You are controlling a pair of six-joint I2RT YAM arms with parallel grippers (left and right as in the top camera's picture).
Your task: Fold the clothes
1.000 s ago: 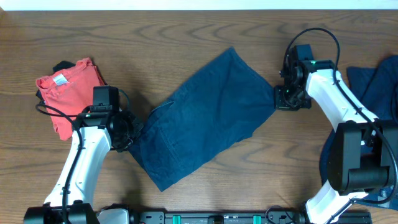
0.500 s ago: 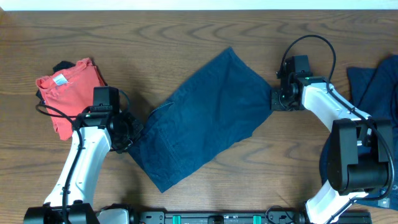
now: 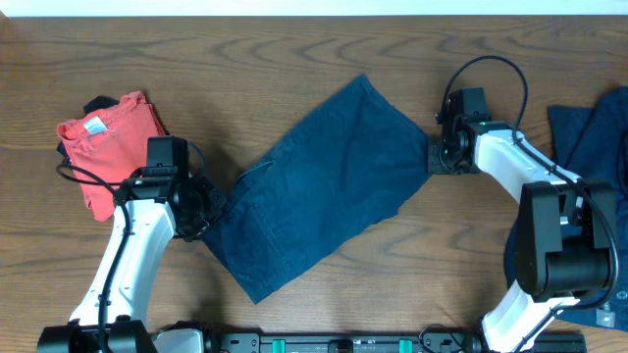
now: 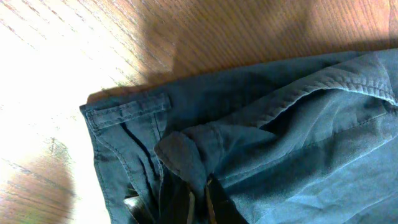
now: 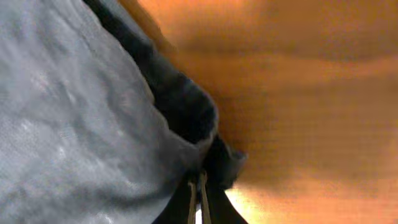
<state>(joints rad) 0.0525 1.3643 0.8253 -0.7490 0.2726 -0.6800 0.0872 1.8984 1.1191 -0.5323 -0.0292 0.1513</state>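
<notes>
The navy shorts (image 3: 319,186) lie spread diagonally across the middle of the wooden table. My left gripper (image 3: 208,211) is shut on their lower left waistband corner; the left wrist view shows the seamed waistband and pocket cloth (image 4: 261,118) bunched between my fingers (image 4: 199,202). My right gripper (image 3: 439,155) is shut on the shorts' right corner; in the right wrist view the fingers (image 5: 199,186) pinch the dark hem (image 5: 186,112). Another navy garment (image 3: 589,127) lies at the right edge, partly hidden by my right arm.
A small red folded shirt (image 3: 108,142) with a white neck label lies at the far left, on something dark. Bare wood (image 3: 245,59) runs along the back of the table.
My right gripper has shifted slightly left and down, closing onto the shorts' right corner. The left arm and the shorts have barely moved.
</notes>
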